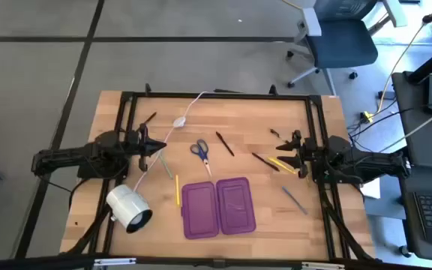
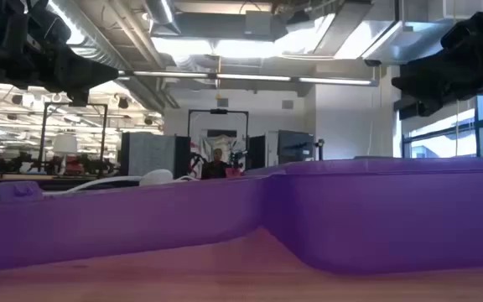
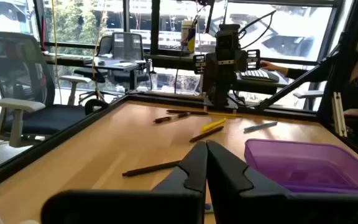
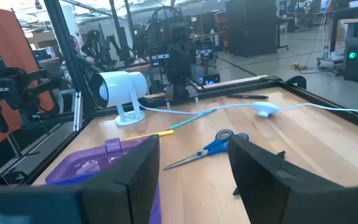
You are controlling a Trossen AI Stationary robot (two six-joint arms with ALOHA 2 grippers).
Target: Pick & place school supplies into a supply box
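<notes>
right gripper (image 1: pixel 289 145): fingers spread, holding nothing
nearest: thin yellow pencil (image 1: pixel 280 163), just beside it, lying diagonally
left gripper (image 1: pixel 154 147): pressed together, farther

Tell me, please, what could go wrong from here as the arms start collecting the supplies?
1. The white cable runs beside the scissors, so a grasp there might snag it.
2. The lamp lies close to the purple pencil case and the yellow pencil; the left gripper, shut, could bump it.
3. The right gripper, open, hovers over thin, flat-lying pens that may slip.
</notes>
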